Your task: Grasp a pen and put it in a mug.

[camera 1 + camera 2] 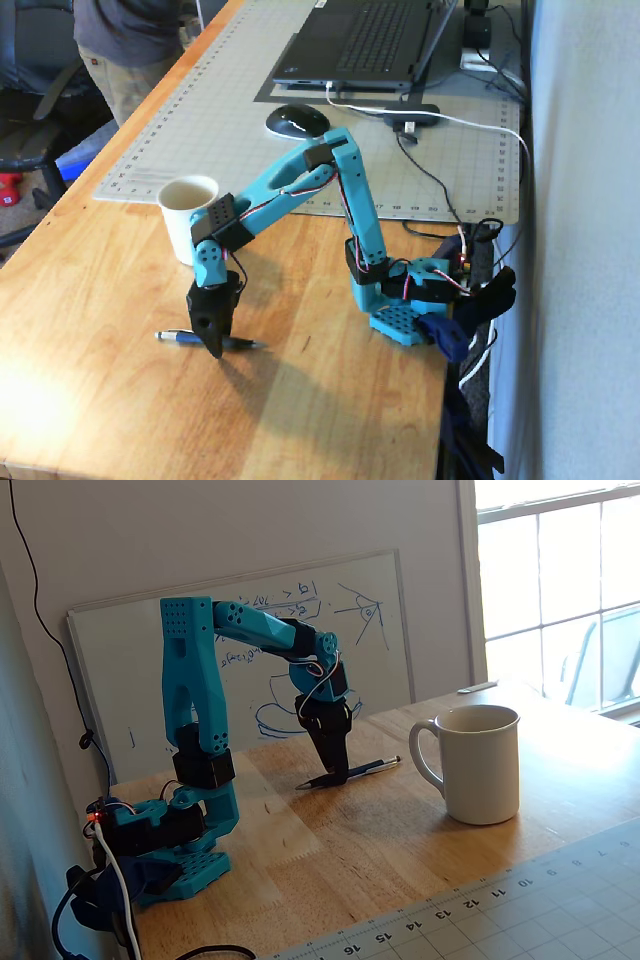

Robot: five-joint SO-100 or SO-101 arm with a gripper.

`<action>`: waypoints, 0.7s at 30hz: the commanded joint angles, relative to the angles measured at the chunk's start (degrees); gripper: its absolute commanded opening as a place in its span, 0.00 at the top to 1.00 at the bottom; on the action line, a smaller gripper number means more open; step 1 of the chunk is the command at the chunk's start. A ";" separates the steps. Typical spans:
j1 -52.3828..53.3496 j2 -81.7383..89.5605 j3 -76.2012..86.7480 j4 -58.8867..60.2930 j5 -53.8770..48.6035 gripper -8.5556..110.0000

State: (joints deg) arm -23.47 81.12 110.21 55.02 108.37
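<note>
The pen (180, 337) (368, 769), dark blue with silver ends, lies flat on the wooden table. My gripper (214, 348) (338, 778) points straight down onto the middle of its barrel. The black fingers look drawn together around the barrel, and they hide the part between them. The off-white mug (185, 212) (483, 764) stands upright and apart from the pen. In a fixed view the mug (185, 212) is beyond the gripper. In the other fixed view it is to the right, with its handle (424, 759) facing the arm.
A grey cutting mat (230, 110) covers the far half of the table and carries a laptop (365, 45) and a mouse (296, 121). The arm's base (405, 300) is clamped near the right edge among cables. A whiteboard (250, 670) leans on the wall behind the arm.
</note>
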 commanded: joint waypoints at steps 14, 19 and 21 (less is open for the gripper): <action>1.49 0.70 -3.60 -0.53 0.44 0.84; 1.93 0.97 -3.60 -0.53 0.44 0.84; 2.29 1.58 -3.60 -0.53 0.44 0.83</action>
State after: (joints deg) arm -22.15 81.12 110.21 55.02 108.37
